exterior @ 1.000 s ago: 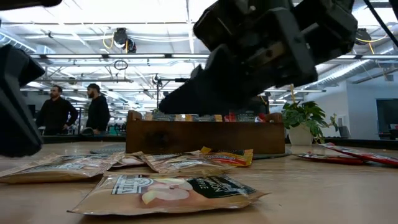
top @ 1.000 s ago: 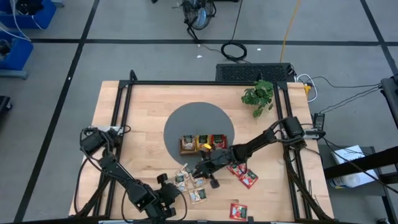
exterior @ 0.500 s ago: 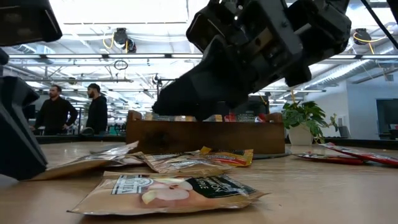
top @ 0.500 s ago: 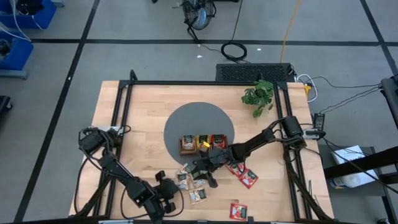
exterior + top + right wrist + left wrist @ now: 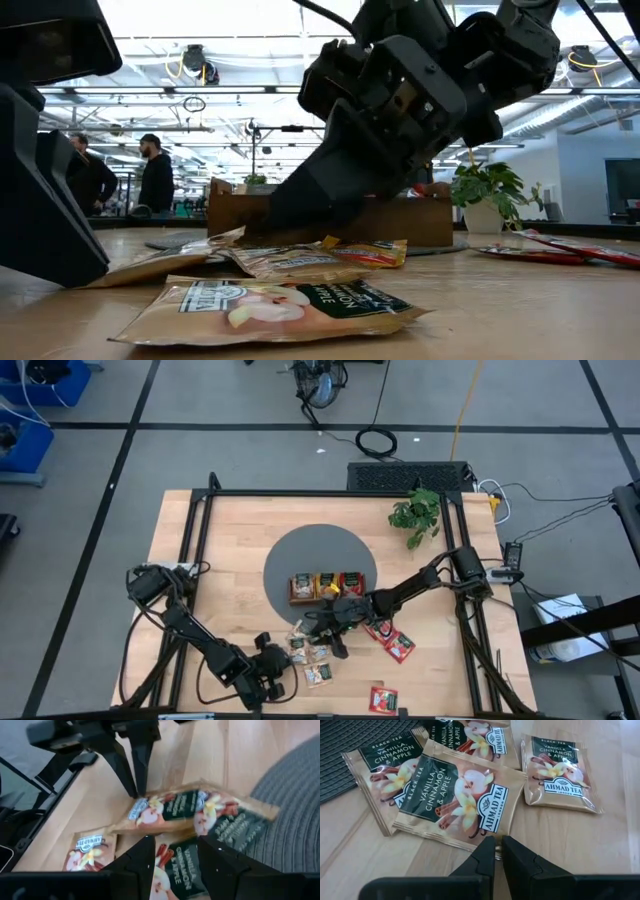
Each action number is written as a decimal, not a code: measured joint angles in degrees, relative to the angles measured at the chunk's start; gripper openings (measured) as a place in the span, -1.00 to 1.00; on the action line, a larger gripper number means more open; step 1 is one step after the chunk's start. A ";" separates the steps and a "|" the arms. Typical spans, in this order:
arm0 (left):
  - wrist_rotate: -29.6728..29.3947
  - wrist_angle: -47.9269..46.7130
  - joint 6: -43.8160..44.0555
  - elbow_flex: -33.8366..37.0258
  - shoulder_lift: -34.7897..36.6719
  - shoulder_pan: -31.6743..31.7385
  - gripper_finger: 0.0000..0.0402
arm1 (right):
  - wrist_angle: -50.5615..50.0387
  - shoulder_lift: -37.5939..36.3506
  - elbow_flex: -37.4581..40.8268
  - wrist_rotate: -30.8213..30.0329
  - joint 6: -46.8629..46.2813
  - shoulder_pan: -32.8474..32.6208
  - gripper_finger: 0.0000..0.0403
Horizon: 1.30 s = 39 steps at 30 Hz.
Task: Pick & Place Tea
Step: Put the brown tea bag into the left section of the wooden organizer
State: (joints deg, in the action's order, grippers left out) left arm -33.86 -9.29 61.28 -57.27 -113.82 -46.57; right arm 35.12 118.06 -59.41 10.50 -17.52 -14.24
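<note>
Beige tea packets (image 5: pixel 462 795) lie under the spread right end effector (image 5: pixel 175 852); left end effector (image 5: pixel 498 851) clenched beside.

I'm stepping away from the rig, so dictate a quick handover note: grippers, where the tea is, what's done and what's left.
Left gripper: jaws shut, empty, tips at the near edge of a beige vanilla packet.
Right gripper: jaws open, empty, low over the beige cluster just in front of the wooden tray.
Done: the tray already holds packets in all three compartments.
Left: the beige packets in the cluster, red packets to its right, and one red packet at the table's near edge.
</note>
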 joint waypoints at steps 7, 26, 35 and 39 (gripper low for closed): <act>-1.01 0.90 -1.72 0.01 -0.09 0.02 -0.79 | -0.33 -0.02 -0.01 -2.13 2.72 -0.85 -0.33; -1.90 2.56 -3.76 0.08 -0.20 0.74 -0.79 | 0.91 -0.10 -0.34 -6.17 4.51 -3.03 -0.44; -2.24 3.04 -4.61 0.12 -0.22 0.92 -0.79 | -16.21 -0.20 -6.19 -1.55 -9.65 -2.09 -0.46; -2.28 3.42 -5.19 0.15 -0.22 0.92 -0.79 | -18.03 -0.20 -7.09 -4.29 -12.24 -1.48 -0.46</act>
State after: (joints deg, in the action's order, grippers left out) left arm -36.14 -5.87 56.09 -57.11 -114.04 -45.65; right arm 17.09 117.86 -66.50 6.21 -29.75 -15.72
